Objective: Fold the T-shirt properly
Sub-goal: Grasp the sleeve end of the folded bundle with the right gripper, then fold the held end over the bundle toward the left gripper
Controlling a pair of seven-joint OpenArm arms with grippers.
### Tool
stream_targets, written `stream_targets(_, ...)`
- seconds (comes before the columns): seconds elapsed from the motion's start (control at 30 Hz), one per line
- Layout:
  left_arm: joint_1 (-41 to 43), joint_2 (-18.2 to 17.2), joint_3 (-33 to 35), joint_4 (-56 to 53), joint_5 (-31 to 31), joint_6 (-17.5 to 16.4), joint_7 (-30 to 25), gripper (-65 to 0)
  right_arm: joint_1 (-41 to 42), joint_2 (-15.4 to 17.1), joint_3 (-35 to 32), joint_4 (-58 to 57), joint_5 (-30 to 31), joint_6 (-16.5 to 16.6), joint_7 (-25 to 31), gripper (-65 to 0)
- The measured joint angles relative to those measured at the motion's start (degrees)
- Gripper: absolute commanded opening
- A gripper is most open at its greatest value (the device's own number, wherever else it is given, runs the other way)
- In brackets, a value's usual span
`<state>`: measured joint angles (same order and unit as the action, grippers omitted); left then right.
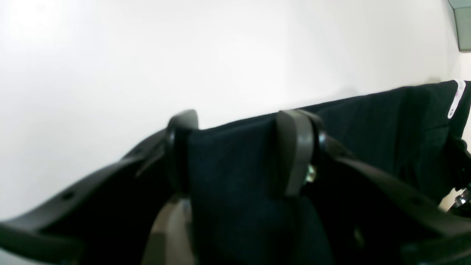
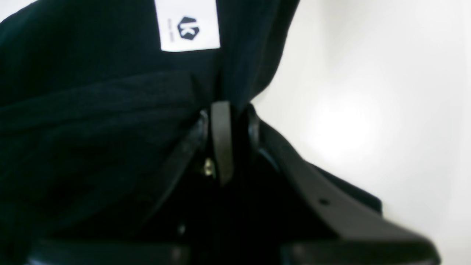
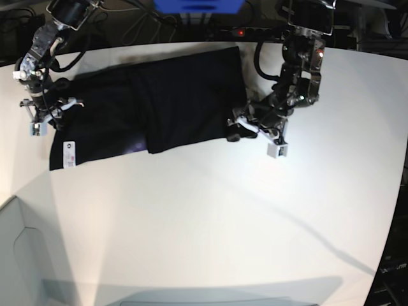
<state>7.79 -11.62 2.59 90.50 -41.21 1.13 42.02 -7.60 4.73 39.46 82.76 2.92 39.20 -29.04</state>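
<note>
Lying across the upper left of the base view, the T-shirt (image 3: 159, 105) is spread flat on the white tabletop (image 3: 223, 210), its black cloth partly folded so that a doubled panel sits toward the upper middle of the frame. A small white label (image 3: 69, 152) shows at the lower left corner of the cloth.

At the right edge of the shirt, the left gripper (image 3: 237, 127) sits low against the fabric. In the left wrist view its two fingers (image 1: 294, 147) stand apart with black cloth filling the gap between them; whether they press on that cloth is hard to judge from here. The same view shows the shirt's edge running toward the upper right of the frame, where a thin white tag (image 1: 456, 98) appears.

At the far left edge of the shirt, the right gripper (image 3: 48, 115) meets the cloth. In the right wrist view its fingers (image 2: 220, 140) are drawn close together with a fold of black fabric pinched between them, and a white square label with a dark logo (image 2: 188, 25) sits at the top of the frame.
</note>
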Motion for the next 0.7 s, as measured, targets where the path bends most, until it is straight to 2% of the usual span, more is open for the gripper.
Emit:
stream_targets(0.13,0.22,-0.07,-1.14,1.22,0.07,0.44,1.66,-31.8,0.07,-0.02,-0.04,0.57,-0.11,0.02,-0.35,-65.0)
stream_targets(0.27,1.14,-0.13,-4.68,6.05,0.72,0.92,1.88,-31.8,-0.63,-1.01,-0.04,5.99,-3.19,0.22,-5.05,-65.0)
stream_targets(0.4,3.10,-0.52,-8.20,9.14,-0.42,0.68,1.44,-31.8,-1.20,-3.93,0.22,12.31,-4.22,0.31,-6.01,-65.0)
stream_targets(0.53,6.73,-1.57,-10.86,8.15,1.44,1.14,1.86,-31.8,-2.12,-6.49,-0.28,18.88,-3.21,0.24,-5.03,-65.0)
stream_targets(0.7,7.37,-0.59,-10.51,4.44,-0.28,0.59,0.50,-31.8,-4.98,-10.58,-5.35,25.64,-3.98,0.31,-5.90,-65.0)
